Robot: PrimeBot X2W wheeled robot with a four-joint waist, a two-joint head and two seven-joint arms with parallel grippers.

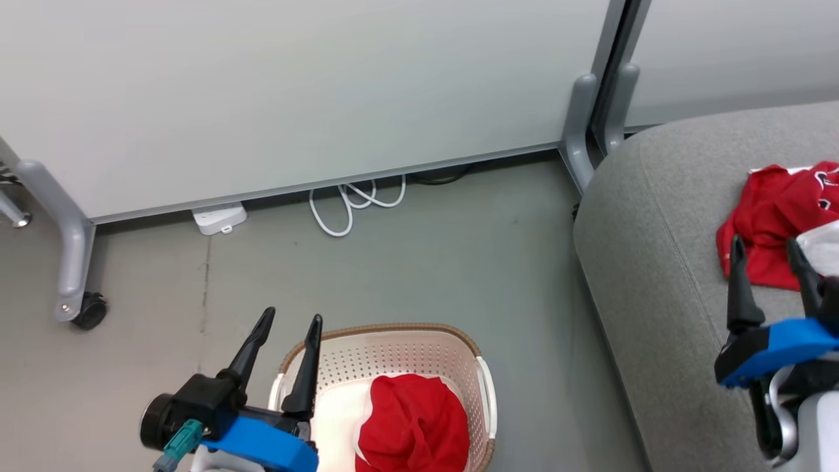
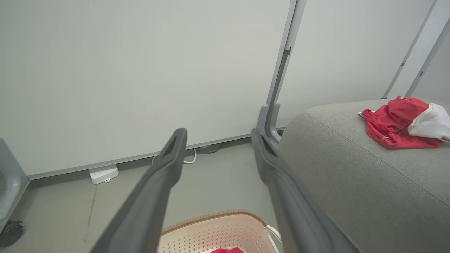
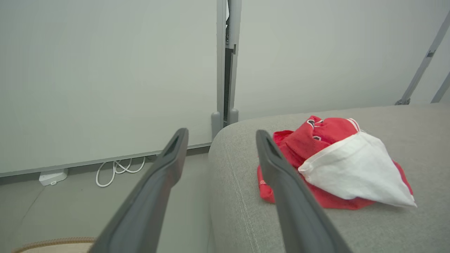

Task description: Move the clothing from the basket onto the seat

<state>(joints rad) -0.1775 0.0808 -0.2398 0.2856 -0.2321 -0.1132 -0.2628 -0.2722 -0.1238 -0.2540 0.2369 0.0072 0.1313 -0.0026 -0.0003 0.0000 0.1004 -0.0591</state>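
One red garment [image 1: 413,423] lies bunched in the cream basket [image 1: 459,347] on the floor at the bottom of the head view. My left gripper [image 1: 292,321] hovers open over the basket's left rim, with nothing between its fingers. A second red garment with a white panel [image 1: 777,219] rests on the grey seat [image 1: 655,229] at the right. In the right wrist view that garment [image 3: 337,165] lies just right of my fingers. My right gripper [image 1: 767,252] is open above the seat, beside the garment, holding nothing.
Pale partition panels on grey legs stand behind, one leg [image 1: 580,124] close to the seat's corner. A caster wheel [image 1: 88,309] sits at the left. A white cable [image 1: 354,200] and a white power block [image 1: 219,218] lie by the wall. Grey floor [image 1: 426,262] spreads between basket and wall.
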